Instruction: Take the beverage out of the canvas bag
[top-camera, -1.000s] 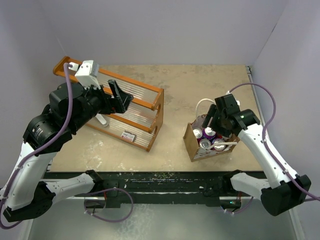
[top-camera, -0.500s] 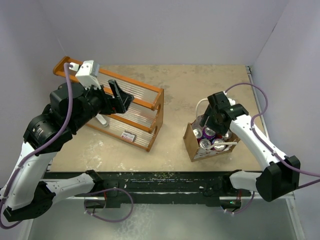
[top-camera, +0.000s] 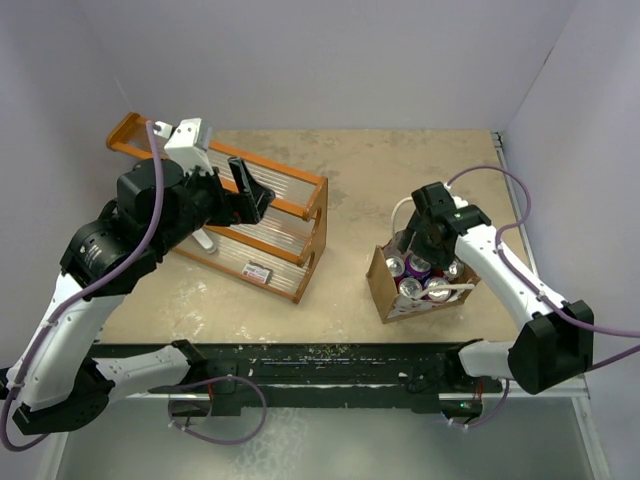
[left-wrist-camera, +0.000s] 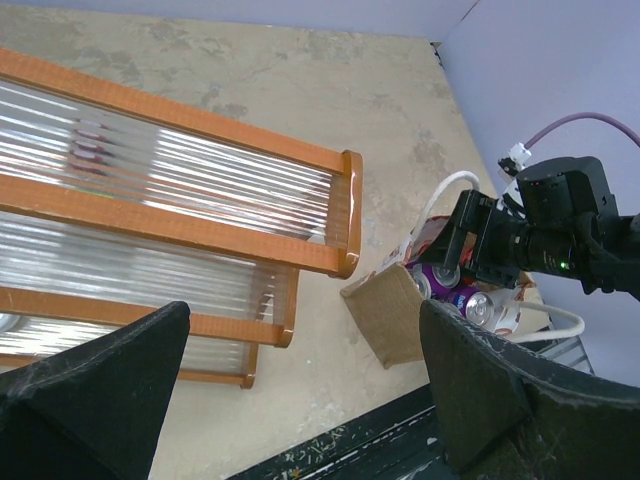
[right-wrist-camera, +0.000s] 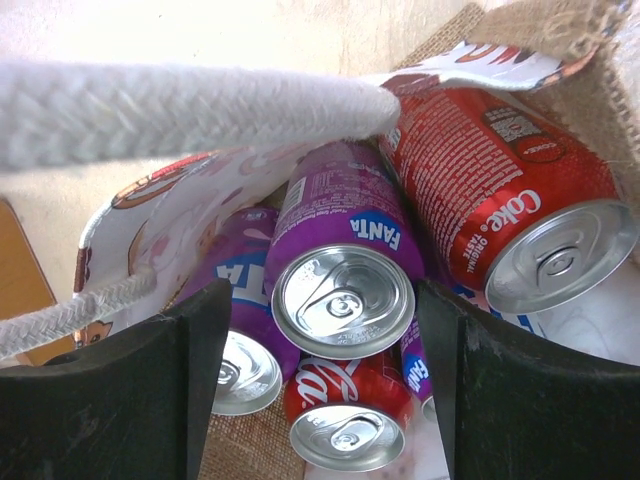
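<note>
The canvas bag (top-camera: 392, 292) stands at the right of the table, tan with white rope handles (right-wrist-camera: 180, 110), and holds several cans. My right gripper (top-camera: 421, 243) is open just above the bag's mouth. Its fingers (right-wrist-camera: 170, 400) stand on either side of a purple Fanta can (right-wrist-camera: 340, 290) without touching it. A red Coke can (right-wrist-camera: 500, 190) leans beside it, and a Coca-Cola can (right-wrist-camera: 345, 425) and another purple can (right-wrist-camera: 235, 340) sit below. My left gripper (top-camera: 246, 190) is open and empty, held high over the wooden rack. The bag also shows in the left wrist view (left-wrist-camera: 390, 320).
An orange wooden rack with clear ribbed shelves (top-camera: 290, 205) stands at the left middle and fills much of the left wrist view (left-wrist-camera: 200, 170). A small card (top-camera: 258, 270) lies on its lowest shelf. The black table edge (top-camera: 320, 352) runs along the front, and walls close in the back and right.
My right gripper has moved left and down to the bag's mouth, over the cans. My left arm has shifted slightly up and to the right.
</note>
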